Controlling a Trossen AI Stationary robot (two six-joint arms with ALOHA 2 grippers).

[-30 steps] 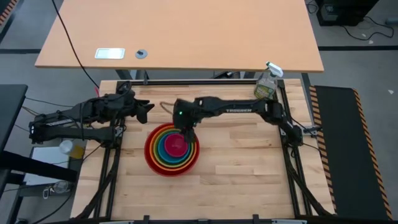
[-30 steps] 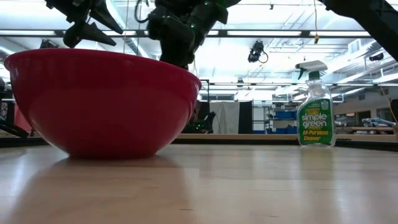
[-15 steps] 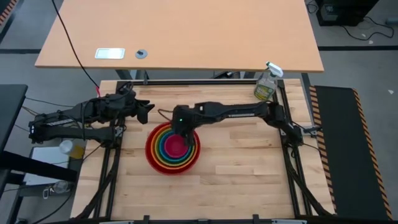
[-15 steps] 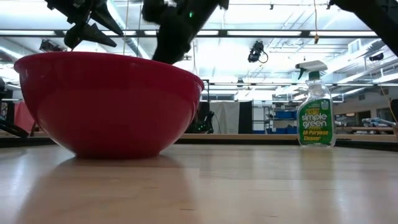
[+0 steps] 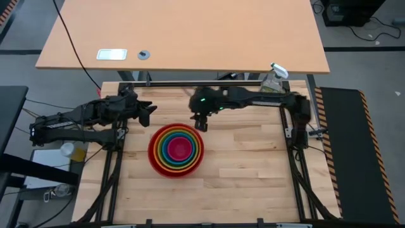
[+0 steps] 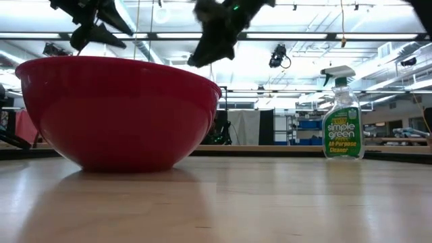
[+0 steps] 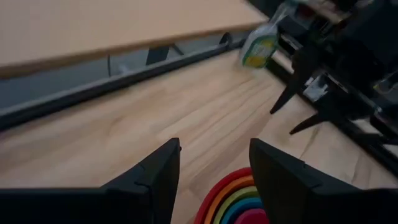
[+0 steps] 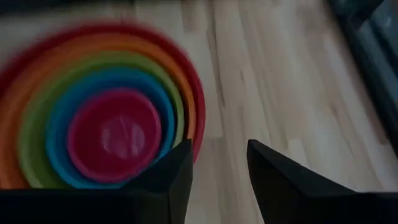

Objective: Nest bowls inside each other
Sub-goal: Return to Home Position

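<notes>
The bowls sit nested in one stack at the table's middle: red outermost, then orange, green, blue and a pink one in the centre. The red bowl rests on its base on the wood. My right gripper hangs open and empty in the air, above and just beyond the stack's far right rim, also seen in the low view. My left gripper waits open, raised beyond the stack's far left side, with the stack's rims below its fingers.
A clear spray bottle with a green label stands at the table's far right corner, partly under my right arm. Bare wood lies to the near side and right of the stack. Black frame rails edge the table.
My right gripper has risen out of the nested stack and drawn back toward the table's far right, tipping less steeply downward. It holds nothing. The red bowl shifted slightly on the table at first and has since kept still.
</notes>
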